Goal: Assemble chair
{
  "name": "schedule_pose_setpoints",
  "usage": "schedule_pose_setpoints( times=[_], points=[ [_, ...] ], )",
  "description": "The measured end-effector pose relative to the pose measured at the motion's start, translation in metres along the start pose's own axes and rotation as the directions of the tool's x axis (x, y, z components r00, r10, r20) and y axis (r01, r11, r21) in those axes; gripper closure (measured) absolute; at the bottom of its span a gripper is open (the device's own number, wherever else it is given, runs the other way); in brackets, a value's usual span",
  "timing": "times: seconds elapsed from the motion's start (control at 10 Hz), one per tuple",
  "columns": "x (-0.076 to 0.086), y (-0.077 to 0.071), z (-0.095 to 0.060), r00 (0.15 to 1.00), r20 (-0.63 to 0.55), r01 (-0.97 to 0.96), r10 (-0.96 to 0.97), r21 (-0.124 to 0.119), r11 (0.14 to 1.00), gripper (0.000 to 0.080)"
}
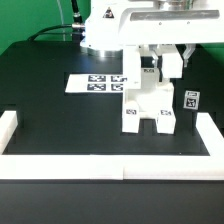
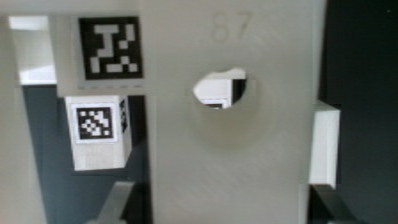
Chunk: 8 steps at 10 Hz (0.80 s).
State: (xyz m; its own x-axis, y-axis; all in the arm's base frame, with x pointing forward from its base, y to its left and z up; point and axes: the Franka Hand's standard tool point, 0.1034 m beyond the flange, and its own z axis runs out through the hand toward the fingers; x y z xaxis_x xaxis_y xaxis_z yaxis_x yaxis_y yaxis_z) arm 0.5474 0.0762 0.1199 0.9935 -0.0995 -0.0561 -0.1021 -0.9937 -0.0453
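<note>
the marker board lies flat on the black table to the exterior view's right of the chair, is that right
Wrong side: the marker board lies flat on the black table to the exterior view's left of the chair, as the exterior view shows.

The black desk (image 1: 60, 110), edged by a white rail (image 1: 100, 163), carries the marker board (image 1: 95, 82), the chair (image 1: 145, 108) (partly built) and a small tagged part (image 1: 190, 100).

Looking close onto a white chair panel (image 2: 249, 150). Showing a round hole (image 2: 221, 88) in it, with a square black-and-white tag (image 2: 111, 48) at ten o'clock of that hole and another tag (image 2: 98, 122) on a smaller white block (image 2: 103, 156) at eight o'clock. Also catching two dark, blurred gripper fingertips (image 2: 119, 205).
</note>
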Motion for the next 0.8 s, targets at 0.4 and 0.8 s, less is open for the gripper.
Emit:
schedule_pose_setpoints(
  times=[0.4,0.8],
  points=[
    [-0.0018,0.0004,0.0009,1.0,0.003,-0.002,0.002,0.001,1.0,0.0511],
    [-0.0045,-0.0006,0.0015,1.0,-0.007,-0.005,0.005,0.001,1.0,0.0511]
  ],
)
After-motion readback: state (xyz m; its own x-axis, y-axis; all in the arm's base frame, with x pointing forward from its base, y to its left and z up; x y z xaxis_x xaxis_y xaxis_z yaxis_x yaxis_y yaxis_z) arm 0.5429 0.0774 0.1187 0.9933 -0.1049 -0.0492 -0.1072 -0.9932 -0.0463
